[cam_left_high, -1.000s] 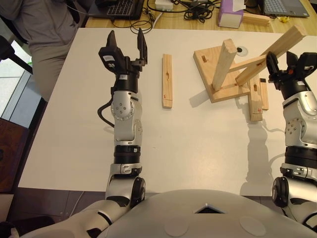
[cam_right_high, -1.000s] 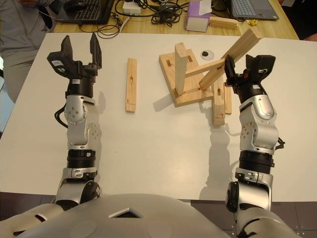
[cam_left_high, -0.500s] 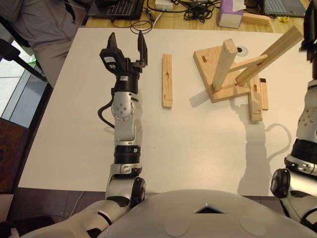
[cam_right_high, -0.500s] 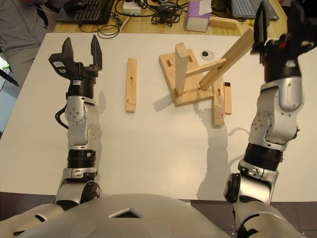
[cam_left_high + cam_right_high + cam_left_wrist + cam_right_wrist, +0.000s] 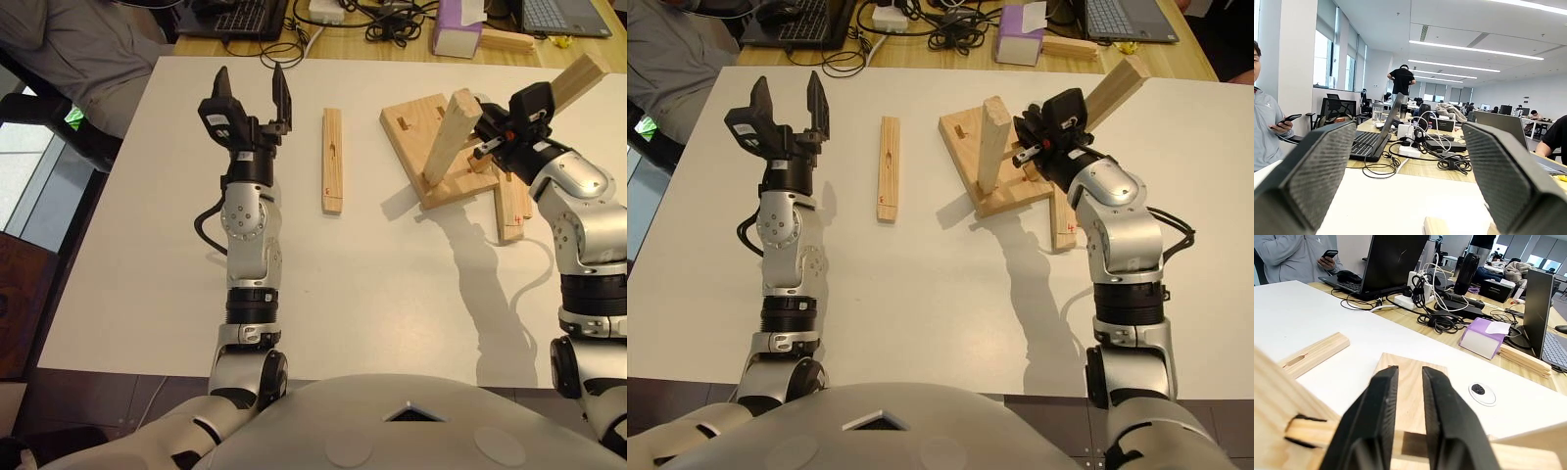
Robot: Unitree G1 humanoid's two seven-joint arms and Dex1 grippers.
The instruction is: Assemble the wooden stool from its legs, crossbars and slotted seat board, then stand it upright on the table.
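A pale wooden seat board [image 5: 411, 127] is lying flat on a white table [image 5: 392, 294]. One leg [image 5: 449, 137] is standing tilted out of the board, and a second leg [image 5: 578, 76] is slanting away beyond the board's far right. A crossbar [image 5: 1312, 435] is spanning between them. A loose leg [image 5: 331, 160] is lying left of the board.

The right gripper [image 5: 1406, 377] is hovering over the board with its fingers almost together, hiding most of the crossbar. The right arm is partly covering loose pieces [image 5: 509, 211] beside the board. Well left of the board, the left gripper [image 5: 249, 70] is standing with its jaws wide apart.
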